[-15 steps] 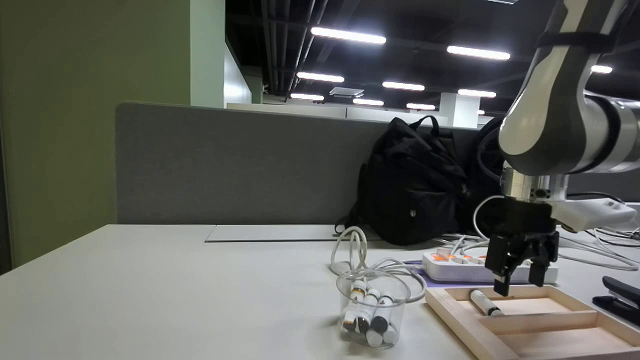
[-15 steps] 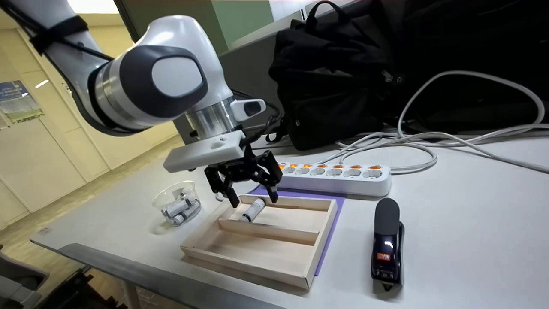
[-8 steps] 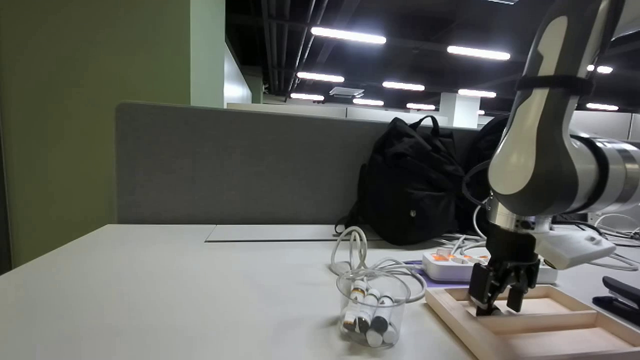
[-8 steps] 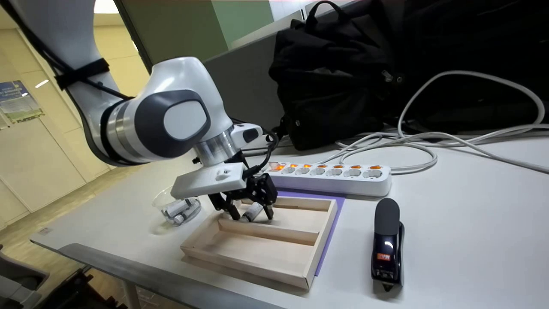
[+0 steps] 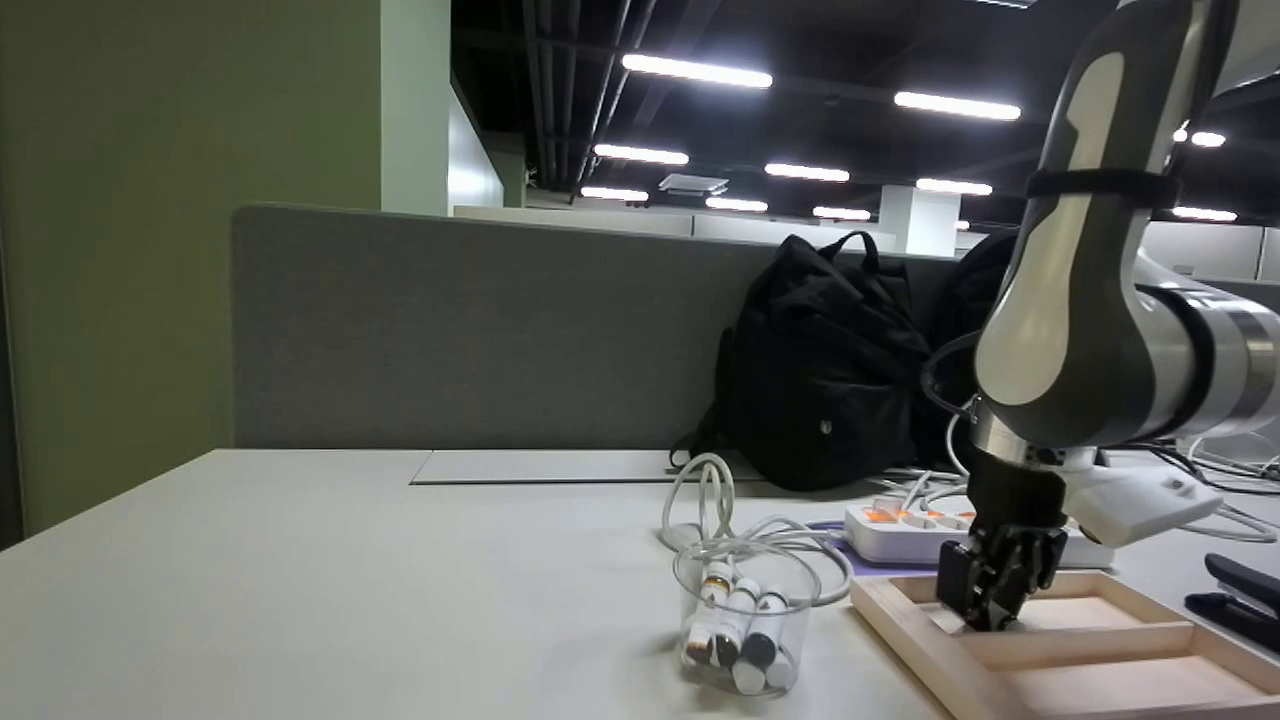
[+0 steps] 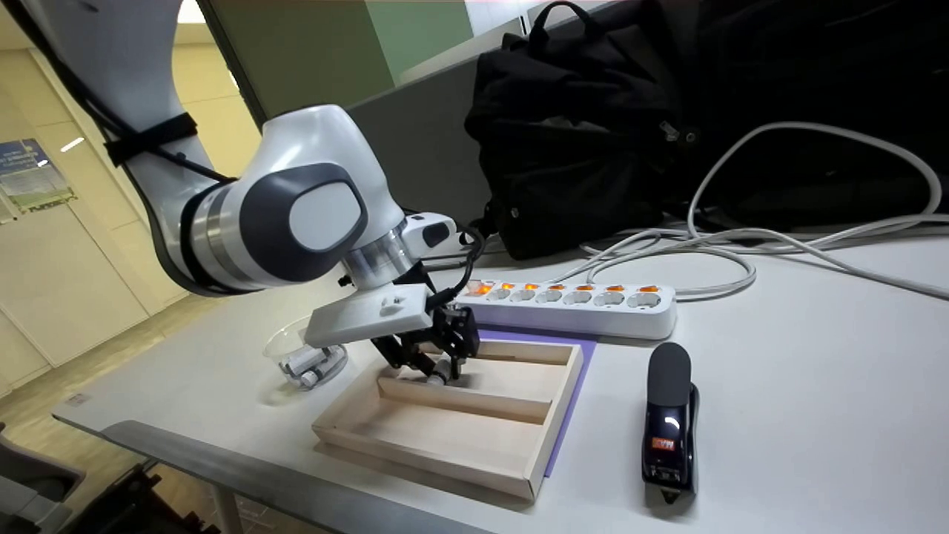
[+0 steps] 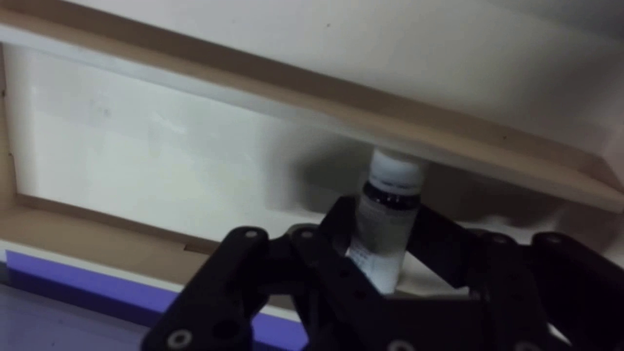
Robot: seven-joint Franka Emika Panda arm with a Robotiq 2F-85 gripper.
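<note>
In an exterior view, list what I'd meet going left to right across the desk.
By their middles: transparent cup → gripper closed on a white-capped vial → white power strip → black stapler.

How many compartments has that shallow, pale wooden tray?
2: one compartment nearer the long white power strip, where the black gripper grasps a small, cylindrical, white-capped bottle; another compartment across the straight wooden divider. None looks hidden.
</note>
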